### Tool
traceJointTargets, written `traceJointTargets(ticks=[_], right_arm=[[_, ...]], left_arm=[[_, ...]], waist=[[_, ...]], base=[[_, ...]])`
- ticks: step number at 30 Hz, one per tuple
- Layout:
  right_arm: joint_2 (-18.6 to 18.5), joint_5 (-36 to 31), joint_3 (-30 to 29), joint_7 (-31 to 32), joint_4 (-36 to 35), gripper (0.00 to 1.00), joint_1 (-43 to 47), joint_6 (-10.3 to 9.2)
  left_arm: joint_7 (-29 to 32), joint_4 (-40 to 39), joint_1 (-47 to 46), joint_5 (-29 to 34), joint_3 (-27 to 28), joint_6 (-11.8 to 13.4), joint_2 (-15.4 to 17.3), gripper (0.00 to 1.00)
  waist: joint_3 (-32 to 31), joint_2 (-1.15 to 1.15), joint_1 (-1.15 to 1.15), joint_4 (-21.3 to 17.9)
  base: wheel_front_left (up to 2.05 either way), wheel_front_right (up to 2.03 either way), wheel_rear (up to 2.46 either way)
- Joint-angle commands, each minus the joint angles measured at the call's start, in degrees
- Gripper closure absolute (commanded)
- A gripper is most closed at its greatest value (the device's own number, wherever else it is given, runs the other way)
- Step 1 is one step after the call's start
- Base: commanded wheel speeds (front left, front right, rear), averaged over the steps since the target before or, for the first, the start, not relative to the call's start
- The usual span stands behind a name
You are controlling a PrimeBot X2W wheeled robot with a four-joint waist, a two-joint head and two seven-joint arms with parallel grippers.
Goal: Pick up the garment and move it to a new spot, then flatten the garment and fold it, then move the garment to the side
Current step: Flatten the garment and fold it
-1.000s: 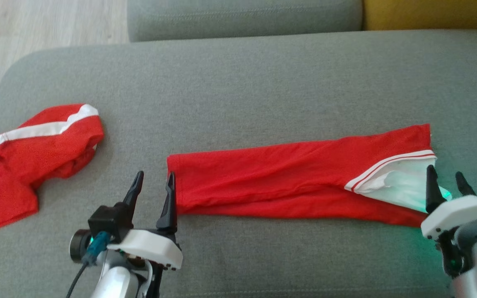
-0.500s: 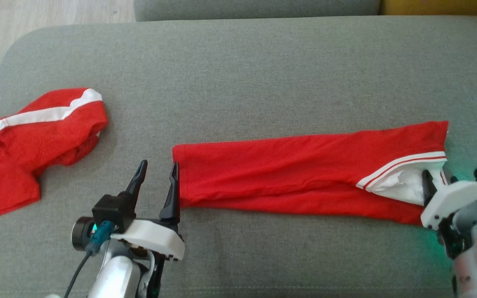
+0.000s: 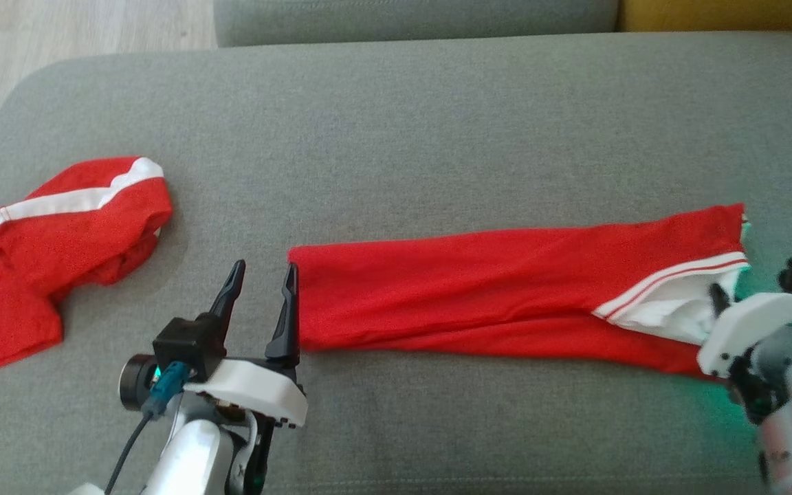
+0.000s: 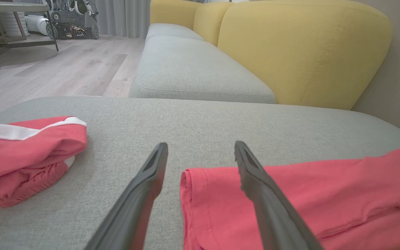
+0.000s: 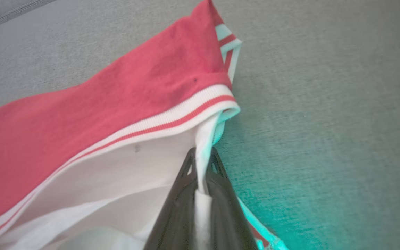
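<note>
The garment (image 3: 492, 295) is red with a white, red-striped collar band, folded into a long strip across the grey cushion. My right gripper (image 5: 201, 158) is shut on the white fabric by the collar at the strip's right end; in the head view that gripper (image 3: 719, 302) sits low on the right. My left gripper (image 3: 262, 275) stands open at the strip's left end, its right finger (image 4: 252, 173) over the red hem (image 4: 189, 187) and its left finger on bare cushion.
A second red garment (image 3: 45, 240) with a white stripe lies crumpled at the cushion's left edge. Another grey seat (image 4: 193, 66) and yellow backrests (image 4: 297, 45) lie beyond. Wood floor (image 3: 25, 41) is past the left edge.
My right gripper moved in onto the collar end and shut on the white fabric. The left gripper stayed open at the left hem. The head camera shifted slightly.
</note>
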Motion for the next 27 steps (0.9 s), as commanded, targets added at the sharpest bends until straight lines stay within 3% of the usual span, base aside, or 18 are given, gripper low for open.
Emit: traceJointTargets(ticks=[1, 8, 12, 19, 27], right_arm=[[-2.5, -0.8, 0.0, -1.1, -1.1, 1.0, -0.9, -0.05], [-8.9, -12.3, -9.9, -4.0, 0.6, 1.0, -3.1, -0.05], [-7.0, -17.9, -14.2, -3.9, 0.6, 1.0, -4.7, -0.05], [-1.2, -16.9, -9.3, -1.5, -2.3, 1.0, -6.0, -0.05], [6.0, -3.2, 1.3, 6.6, -13.9, 1.0, -3.6, -0.05]], left_arm=[[-0.7, -1.6, -2.1, -0.2, 1.7, 0.2, 0.0, 0.0], [-0.7, -1.7, -1.5, -0.6, 1.3, 0.3, 0.0, 0.0], [-0.7, -1.7, -1.0, -1.0, 1.4, 0.6, 0.0, 0.0], [-0.7, -1.5, 0.3, -1.8, 1.4, 0.9, 0.0, 0.0], [-0.7, -1.8, 1.6, -2.9, 0.9, 1.4, 0.0, 0.0]], waist=[[-0.5, 0.0, 0.0, -0.3], [-1.8, 0.0, 0.0, -0.7], [-2.9, 0.0, 0.0, -1.1], [-5.5, 0.0, 0.0, -2.7], [-7.8, 0.0, 0.0, -3.9]], base=[[0.0, 0.0, 0.0], [0.0, 0.0, 0.0], [0.0, 0.0, 0.0], [0.0, 0.0, 0.0], [0.0, 0.0, 0.0]])
